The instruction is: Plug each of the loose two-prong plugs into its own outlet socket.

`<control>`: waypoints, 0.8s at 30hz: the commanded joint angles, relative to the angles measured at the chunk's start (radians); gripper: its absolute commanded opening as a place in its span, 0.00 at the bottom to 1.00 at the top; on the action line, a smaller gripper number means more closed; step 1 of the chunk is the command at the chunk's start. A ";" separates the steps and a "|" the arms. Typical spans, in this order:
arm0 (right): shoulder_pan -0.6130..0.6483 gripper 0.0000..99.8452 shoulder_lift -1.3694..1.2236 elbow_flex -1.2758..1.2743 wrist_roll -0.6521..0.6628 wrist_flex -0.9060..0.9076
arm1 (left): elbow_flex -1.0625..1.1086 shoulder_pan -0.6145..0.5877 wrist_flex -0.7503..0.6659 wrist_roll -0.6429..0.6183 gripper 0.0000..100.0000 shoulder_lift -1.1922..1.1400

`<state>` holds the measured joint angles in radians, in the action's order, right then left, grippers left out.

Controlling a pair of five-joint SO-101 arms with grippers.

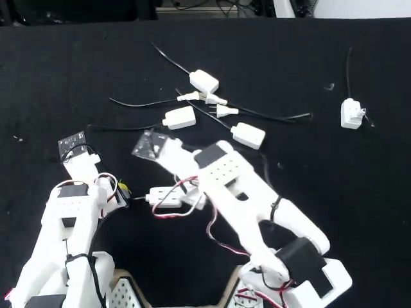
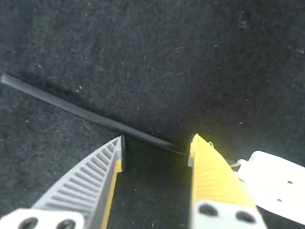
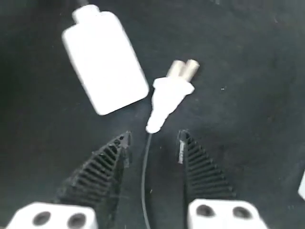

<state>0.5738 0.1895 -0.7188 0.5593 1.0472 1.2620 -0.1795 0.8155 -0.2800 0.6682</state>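
Several white socket blocks lie on the black table: one [image 1: 204, 81] at the back, one [image 1: 180, 117] nearer, one [image 1: 248, 135] to its right and one [image 1: 351, 113] far right. Three loose white plugs [image 1: 188, 96] [image 1: 215, 99] [image 1: 228, 110] lie among them on black cords. My right gripper [image 1: 149, 145] sits in front of the nearer socket. In the right wrist view it [image 3: 152, 139] is open, with a plug [image 3: 170, 95] just beyond its tips, prongs pointing away, its cord running between the fingers, beside a socket block [image 3: 105, 62]. My left gripper [image 1: 72, 146] [image 2: 156, 145] is open over a black cord [image 2: 86, 112].
Black cords [image 1: 128, 102] trail left and back from the cluster. A white block [image 2: 276, 183] with small holes shows beside the left gripper's yellow finger [image 2: 212, 181]; what it is I cannot tell. Red and white wires [image 1: 176, 202] hang between the arms.
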 commanded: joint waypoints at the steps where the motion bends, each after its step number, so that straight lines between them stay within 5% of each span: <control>1: -0.041 0.12 0.047 -0.070 -0.005 -0.199 | -0.010 -0.007 0.012 0.012 0.23 -0.005; 12: -0.081 0.08 -0.082 -0.074 -0.006 -0.333 | -0.008 -0.005 0.012 0.012 0.23 -0.005; 24: -0.077 0.09 -0.087 0.030 -0.112 -0.190 | -0.008 -0.005 0.012 0.012 0.22 -0.005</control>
<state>0.5017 0.0176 -0.7112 0.4611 0.8401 1.2620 -0.1795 0.8155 -0.2800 0.6682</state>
